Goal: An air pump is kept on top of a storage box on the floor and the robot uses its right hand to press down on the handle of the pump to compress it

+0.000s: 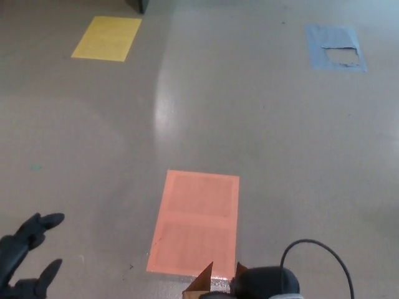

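Note:
Only the black back of my right hand [267, 282] shows at the bottom edge, with a black cable [324, 249] looping up behind it. What lies under the hand is cut off by the picture's edge, and the pump and its handle are not visible. Just left of the hand, two brown pointed flaps of the storage box [201, 284] stick up into view. My left hand [25, 258] hangs open at the bottom left, well away from the box, with its fingers spread and nothing in them.
On the grey floor an orange rectangle [196, 218] lies just beyond the box. A yellow rectangle [107, 38] is at the far left and a torn blue one [333, 47] at the far right. A dark object [138, 5] stands at the top edge.

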You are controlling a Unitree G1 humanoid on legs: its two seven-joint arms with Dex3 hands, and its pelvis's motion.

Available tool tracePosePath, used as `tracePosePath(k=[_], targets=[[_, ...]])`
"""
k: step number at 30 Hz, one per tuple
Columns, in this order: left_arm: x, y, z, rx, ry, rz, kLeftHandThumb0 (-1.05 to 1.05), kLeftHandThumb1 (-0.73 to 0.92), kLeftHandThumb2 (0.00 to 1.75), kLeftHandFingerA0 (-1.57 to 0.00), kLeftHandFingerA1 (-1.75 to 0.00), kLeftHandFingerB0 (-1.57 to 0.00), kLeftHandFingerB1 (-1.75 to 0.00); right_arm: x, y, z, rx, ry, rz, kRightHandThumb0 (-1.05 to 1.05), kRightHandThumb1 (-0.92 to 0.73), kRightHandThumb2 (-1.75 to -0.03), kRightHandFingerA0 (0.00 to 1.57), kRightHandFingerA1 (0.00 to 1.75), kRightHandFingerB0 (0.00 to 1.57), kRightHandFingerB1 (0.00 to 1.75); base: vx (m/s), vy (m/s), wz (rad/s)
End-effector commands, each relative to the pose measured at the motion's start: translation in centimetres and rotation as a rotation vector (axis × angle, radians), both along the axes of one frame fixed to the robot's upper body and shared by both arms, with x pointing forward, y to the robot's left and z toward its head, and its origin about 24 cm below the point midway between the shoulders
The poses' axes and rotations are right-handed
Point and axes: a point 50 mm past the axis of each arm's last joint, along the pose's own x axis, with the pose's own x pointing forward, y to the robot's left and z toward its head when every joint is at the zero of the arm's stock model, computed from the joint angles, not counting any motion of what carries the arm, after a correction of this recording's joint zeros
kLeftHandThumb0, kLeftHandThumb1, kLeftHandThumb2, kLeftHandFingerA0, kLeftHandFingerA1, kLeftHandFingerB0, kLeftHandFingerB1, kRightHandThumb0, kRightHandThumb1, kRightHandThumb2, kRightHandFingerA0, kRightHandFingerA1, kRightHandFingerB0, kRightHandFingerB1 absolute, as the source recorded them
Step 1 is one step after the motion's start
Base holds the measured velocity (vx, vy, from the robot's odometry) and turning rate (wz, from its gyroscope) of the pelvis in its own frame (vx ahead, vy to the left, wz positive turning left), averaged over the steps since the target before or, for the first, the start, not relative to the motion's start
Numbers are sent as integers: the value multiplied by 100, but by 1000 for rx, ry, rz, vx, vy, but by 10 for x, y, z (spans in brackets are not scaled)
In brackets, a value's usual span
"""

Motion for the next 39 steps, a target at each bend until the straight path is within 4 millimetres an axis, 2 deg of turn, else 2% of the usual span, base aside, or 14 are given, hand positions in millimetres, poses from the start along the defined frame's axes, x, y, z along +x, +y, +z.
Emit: tracePosePath(k=[1,5,6,7,15,16,18,19,23,24,35,36,38,39], targets=[[-20,-2,2,12,10,-55,-33,61,114,0,-47,0,-47,-18,-25,-27,62,13,-176,-43,-52,-56,85,64,76,47,0,0,0],[-23,-5,3,7,12,-68,-33,61,114,0,-47,0,-47,-20,-25,-30,35,24,-166,-47,-58,-58,80,53,70,45,0,0,0],[-25,-6,2,3,16,-69,-33,61,114,0,-47,0,-46,-22,-24,-32,35,52,-186,-61,-47,-83,61,64,34,47,0,0,0],[-27,-7,1,2,19,-71,-33,61,114,0,-47,0,-46,-24,-24,-33,27,74,-191,-59,-60,-59,47,39,34,32,0,0,0],[-30,-10,3,-16,21,-80,-33,60,113,0,-48,0,-46,-28,-26,-37,-58,100,-170,-65,-64,-59,26,31,21,28,0,0,0],[-29,-10,4,-20,15,-85,-33,60,113,-1,-48,-1,-47,-28,-26,-37,-68,105,-171,-36,-40,-98,0,47,0,46,0,0,0],[-28,-11,4,-23,13,-87,-33,60,113,-1,-48,-1,-47,-27,-27,-37,-72,117,-182,-74,-50,-86,2,35,5,36,0,0,0],[-27,-11,5,-23,13,-87,-65,91,67,-21,-32,-17,-28,-27,-27,-37,-75,122,-184,-75,-51,-88,0,21,11,28,0,0,0],[-27,-13,5,-29,14,-87,-65,91,67,-22,-32,-17,-28,-29,-28,-38,-82,131,-191,-68,-64,-63,0,16,6,22,0,0,0],[-28,-14,5,-32,14,-88,-65,90,67,-22,-32,-17,-28,-30,-29,-39,-91,140,-191,-78,-54,-91,0,11,0,15,0,0,0],[-26,-13,6,-28,17,-90,-67,90,67,-22,-32,-17,-28,-23,-18,-33,-27,103,-190,-89,-54,-90,0,0,0,0,0,0,0],[-26,-13,5,-32,22,-91,-34,58,112,-1,-48,-1,-46,-21,-18,-32,-29,107,-193,-83,-50,-83,0,0,0,0,0,0,0],[-28,-13,5,-33,28,-92,-34,58,112,-1,-48,-1,-46,-21,-17,-31,-29,111,-195,-81,-61,-59,0,0,0,0,0,0,0],[-28,-12,4,-30,29,-91,-34,57,111,-1,-48,-1,-46,-20,-18,-31,-21,115,-202,-84,-48,-83,0,0,0,0,0,0,0]])
